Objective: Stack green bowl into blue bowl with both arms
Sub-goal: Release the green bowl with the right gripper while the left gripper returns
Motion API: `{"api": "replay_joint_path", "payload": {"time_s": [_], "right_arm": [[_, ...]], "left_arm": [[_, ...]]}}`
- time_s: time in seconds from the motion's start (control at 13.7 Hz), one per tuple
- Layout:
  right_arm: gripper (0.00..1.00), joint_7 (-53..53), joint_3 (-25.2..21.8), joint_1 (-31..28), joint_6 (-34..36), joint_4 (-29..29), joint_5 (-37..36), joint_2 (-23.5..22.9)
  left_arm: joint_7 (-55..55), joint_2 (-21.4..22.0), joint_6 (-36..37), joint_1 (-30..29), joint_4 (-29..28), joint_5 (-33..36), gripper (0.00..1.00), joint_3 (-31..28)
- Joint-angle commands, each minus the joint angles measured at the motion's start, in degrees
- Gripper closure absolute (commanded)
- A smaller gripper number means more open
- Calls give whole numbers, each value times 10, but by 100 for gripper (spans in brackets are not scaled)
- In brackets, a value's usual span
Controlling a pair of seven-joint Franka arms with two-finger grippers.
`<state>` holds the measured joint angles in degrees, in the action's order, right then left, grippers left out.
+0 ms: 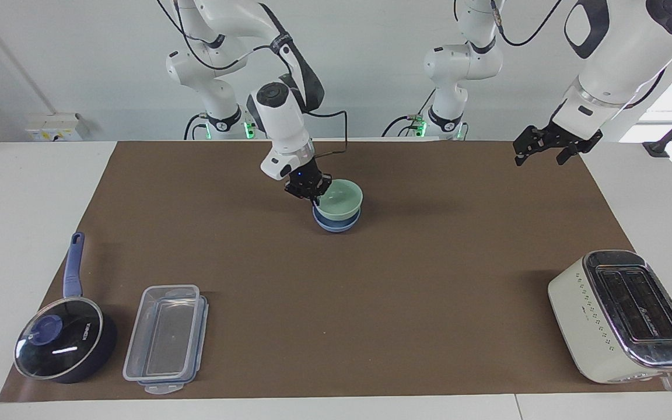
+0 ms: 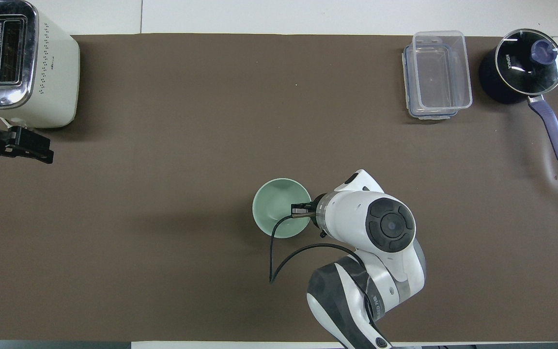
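Green bowl, just one, sits in the one blue bowl mid-mat, right gripper clamped on its rim. Left gripper hangs spread wide over the mat's edge. One toaster, one saucepan, one container.

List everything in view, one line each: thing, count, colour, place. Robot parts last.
green bowl: 1, mint green, in the blue bowl, mid-mat, held at its rim
blue bowl: 1, light blue, under the green bowl
toaster: 1, cream and chrome, left arm's end, farther from the robots
container: 1, clear, right arm's end, beside the saucepan
saucepan: 1, dark blue, glass lid, mat corner
mat: 1, brown, covers the table
right gripper: shut on the green bowl's rim
left gripper: open, raised over the mat's edge, waiting
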<state>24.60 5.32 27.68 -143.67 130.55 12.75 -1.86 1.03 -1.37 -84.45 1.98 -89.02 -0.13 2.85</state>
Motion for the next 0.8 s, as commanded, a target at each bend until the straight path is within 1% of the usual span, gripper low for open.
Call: {"api": "replay_joint_path", "payload": {"time_s": [0.0, 0.15, 0.22, 0.29, 0.51, 0.59, 0.66, 0.73], "right_arm": [[100, 2, -2, 0, -10, 3, 10, 2], [100, 1, -2, 0, -10, 5, 4, 3], [100, 1, -2, -1, -12, 8, 4, 4], [100, 1, -2, 0, -12, 8, 4, 4], [100, 1, -2, -1, -8, 8, 4, 4], [85, 1, -2, -1, -8, 8, 4, 5], [54, 1, -2, -2, -7, 8, 4, 5], [49, 1, -2, -5, -7, 8, 4, 6]], "left_arm": [[4, 22, 0, 0, -5, 9, 0, 2], [5, 5, 50, -25, 39, -12, 0, 6], [6, -3, 62, -28, 57, -16, 0, 6], [6, -1, 54, -29, 57, -17, 0, 7], [5, 18, 18, -45, 18, -18, 0, 10], [0, 20, 14, -45, 13, -17, 0, 10], [-2, 22, 16, -44, 13, -14, 0, 11], [-2, 22, 15, -44, 13, -13, 0, 13]]}}
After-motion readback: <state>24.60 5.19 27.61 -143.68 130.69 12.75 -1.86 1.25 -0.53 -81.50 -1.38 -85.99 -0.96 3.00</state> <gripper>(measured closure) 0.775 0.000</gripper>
